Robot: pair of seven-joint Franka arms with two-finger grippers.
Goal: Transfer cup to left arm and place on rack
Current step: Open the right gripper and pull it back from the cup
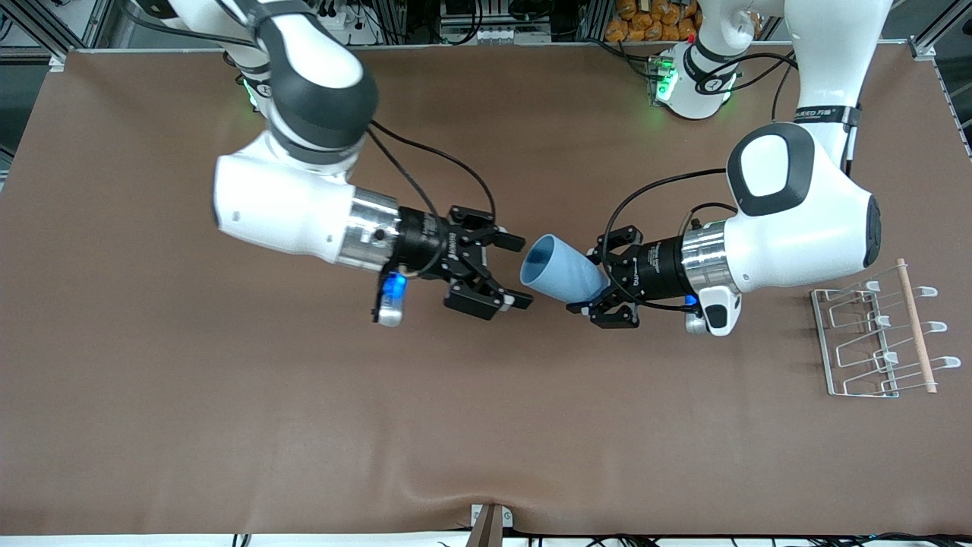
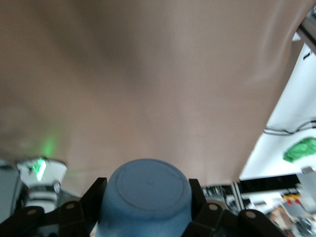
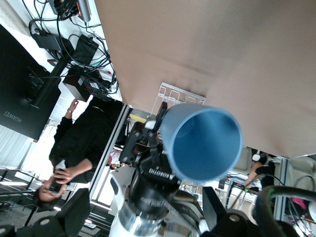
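Observation:
The light-blue cup (image 1: 562, 277) hangs on its side over the middle of the table. My left gripper (image 1: 598, 286) is shut on the cup's base end, and the cup's mouth points toward my right gripper (image 1: 522, 272). The right gripper is open, its fingertips just off the rim and not touching it. In the left wrist view the cup's underside (image 2: 145, 195) fills the space between the black fingers (image 2: 96, 197). The right wrist view looks into the cup's mouth (image 3: 202, 143), with the right gripper (image 3: 145, 205) spread wide around empty space. The white wire rack (image 1: 873, 334) stands at the left arm's end of the table.
A light wooden rod (image 1: 915, 327) lies along the rack's outer side. Brown table covering (image 1: 304, 418) spreads under both arms. The rack (image 3: 180, 94) also shows past the cup in the right wrist view, and a person (image 3: 74, 148) stands off the table.

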